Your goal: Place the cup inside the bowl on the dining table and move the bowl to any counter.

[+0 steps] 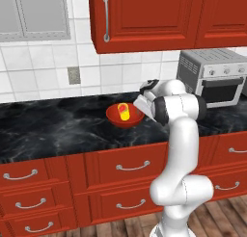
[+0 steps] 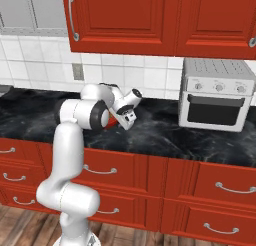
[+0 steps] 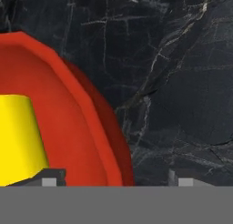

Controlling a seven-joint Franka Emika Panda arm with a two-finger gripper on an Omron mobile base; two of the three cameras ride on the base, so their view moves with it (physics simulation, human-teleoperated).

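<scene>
Item: bowl (image 1: 124, 116), glossy red-orange, wide and shallow; centre of the left base frame, resting on the black marble worktop (image 1: 53, 127) over red drawers. Contents: cup (image 1: 124, 111), yellow, lying inside. Likely rigid, light, slick; best taken at the thin rim. Gripper (image 3: 113, 180): jaws wide, straddling the rim, holding nothing.

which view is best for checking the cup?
Left base view: the cup sits whole inside the bowl on the counter. Hand view crops the cup at its left edge; in the right base view the arm covers it.
</scene>
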